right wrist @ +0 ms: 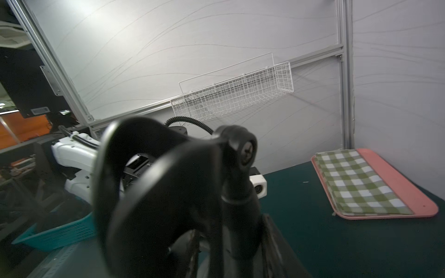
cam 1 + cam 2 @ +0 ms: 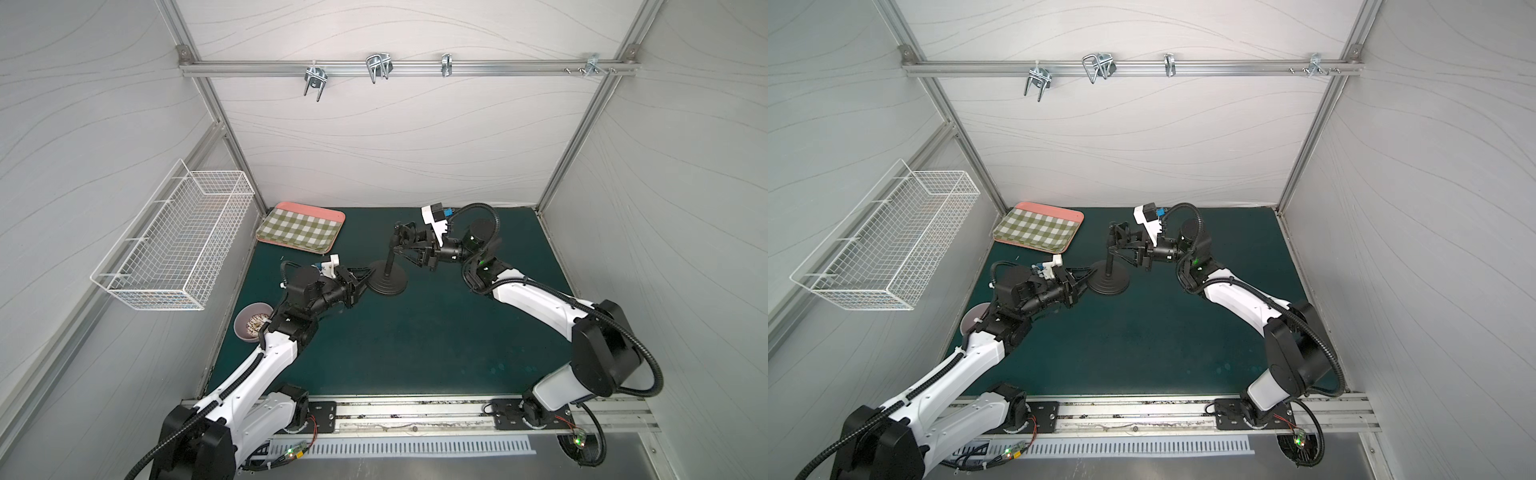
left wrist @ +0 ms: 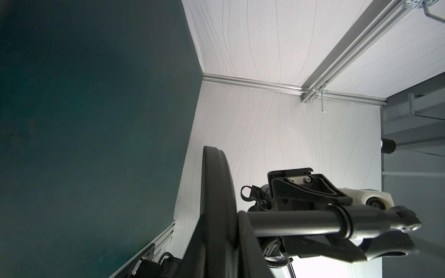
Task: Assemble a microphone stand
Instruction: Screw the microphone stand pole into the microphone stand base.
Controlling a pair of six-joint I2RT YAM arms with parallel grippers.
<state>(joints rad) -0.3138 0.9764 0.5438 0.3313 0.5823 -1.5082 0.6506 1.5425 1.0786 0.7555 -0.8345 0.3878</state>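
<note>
The microphone stand is upright on the green mat in both top views, its rod (image 2: pixel 390 259) rising from the round black base (image 2: pixel 390 286) with the U-shaped clip (image 2: pixel 400 233) on top. My left gripper (image 2: pixel 369 275) is shut on the base's left edge; in the left wrist view the base (image 3: pixel 214 183) shows edge-on between its jaws. My right gripper (image 2: pixel 397 246) reaches in from the right, its jaws lying against both sides of the rod (image 1: pixel 240 211) just under the clip (image 1: pixel 134 166). The left wrist view shows a finger on each side of the rod (image 3: pixel 296 221).
A pink tray (image 2: pixel 320 209) with a green checked cloth lies at the back left of the mat. A mauve bowl (image 2: pixel 242 328) sits beside the left arm. A white wire basket (image 2: pixel 178 245) hangs on the left wall, and metal hooks (image 2: pixel 377 66) hang on the back rail.
</note>
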